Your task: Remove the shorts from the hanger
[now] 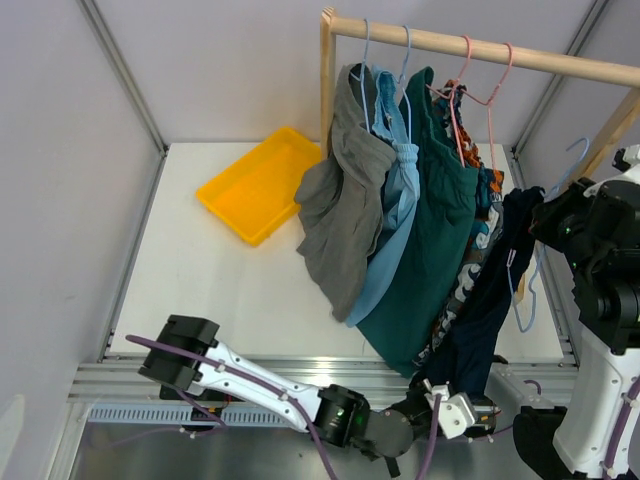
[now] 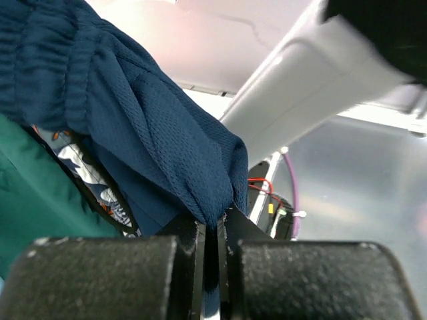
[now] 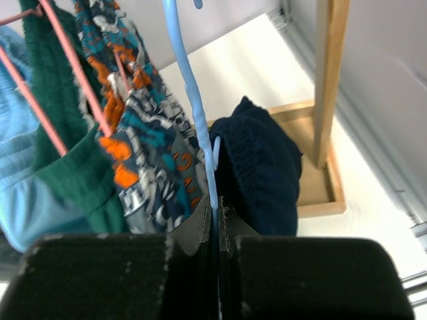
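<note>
Top view: the navy shorts (image 1: pixel 490 300), dark mesh fabric with a gathered waistband, lie at 4 o'clock of the scene. They are pulled into a long slanted band between the two arms. The upper end is at the right end effector (image 1: pixel 548 215), the lower end at the left end effector (image 1: pixel 437 392) near the front edge of the counter (image 1: pixel 220 290).

Left wrist view: the left end effector is closed, with a bunched fold of the navy fabric pinched between its fingers.

Right wrist view: the right end effector is closed on the thin shaft of a light blue hanger (image 3: pixel 190 87), and the navy waistband is heaped just beside it at 3 o'clock. In the top view the hanger's hook sits below the wooden rod (image 1: pixel 560 62), not over it.

Four other pairs hang from the rod at 12 o'clock:
- grey shorts (image 1: pixel 340 200), farthest left
- light blue shorts (image 1: pixel 395 200), next along
- teal-green shorts (image 1: pixel 435 230), third
- cartoon-print shorts (image 1: pixel 488 190) in orange, blue and white, on the pink hangers (image 1: pixel 480 90)

The teal-green and cartoon-print pairs touch the navy band along its 9 o'clock side and crowd it.

A yellow tray (image 1: pixel 258 185) rests on the counter at 10 o'clock, right beside the grey shorts. The rack's wooden post (image 3: pixel 330 67) stands at 2 o'clock in the right wrist view, behind the navy fabric.
</note>
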Tool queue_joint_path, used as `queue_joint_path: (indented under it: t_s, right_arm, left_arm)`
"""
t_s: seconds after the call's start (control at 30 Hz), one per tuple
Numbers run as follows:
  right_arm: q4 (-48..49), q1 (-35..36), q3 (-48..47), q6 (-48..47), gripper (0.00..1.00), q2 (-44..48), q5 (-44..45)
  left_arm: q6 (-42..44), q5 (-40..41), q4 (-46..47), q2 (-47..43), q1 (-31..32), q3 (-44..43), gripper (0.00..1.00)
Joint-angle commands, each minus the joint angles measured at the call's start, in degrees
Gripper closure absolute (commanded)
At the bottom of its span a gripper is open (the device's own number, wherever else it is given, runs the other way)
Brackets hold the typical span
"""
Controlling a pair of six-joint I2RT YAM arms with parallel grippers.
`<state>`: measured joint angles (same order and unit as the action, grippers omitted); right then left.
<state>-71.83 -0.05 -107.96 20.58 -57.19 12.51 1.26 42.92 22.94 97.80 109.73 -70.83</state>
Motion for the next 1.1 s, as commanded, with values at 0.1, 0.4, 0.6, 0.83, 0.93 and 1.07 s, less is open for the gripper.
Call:
queue_joint_path:
  t_s: [0.1,0.4,0.6,0.83,0.93,1.07]
  right_arm:
    - [2.6,-0.1,-1.5,4.8,1.0,4.9,-9.2]
    - [-14.0,-0.1,-12.7,5.0,1.0,5.9,-17.2]
    - [-15.0,-0.1,-16.8,5.0,1.0,4.2,-15.2]
    - [-3.8,0.9,-14.0,1.8,1.0,-0.8,-6.1]
    - [0.5,1.5,-16.4,0.6,1.0,-4.8,-3.1]
    - [6.2,1.4,-20.1,0.1,1.0,-9.5,0.8]
  left_arm:
    - [-1.4,-3.6,-4.4,3.4,-6.3,-10.4,1.0]
    - [-5.9,-7.5,-28.2,13.3,-23.2,-40.8,1.0]
    - [-9.2,-7.6,-31.7,7.9,-23.2,-33.5,1.0]
    - [-17.0,0.8,-33.8,-7.6,-7.2,-13.8,1.0]
    - [-19.1,4.4,-38.4,-11.0,1.1,-12.3,1.0]
    - [-27.4,9.1,-48.4,-13.1,7.6,-10.7,1.0]
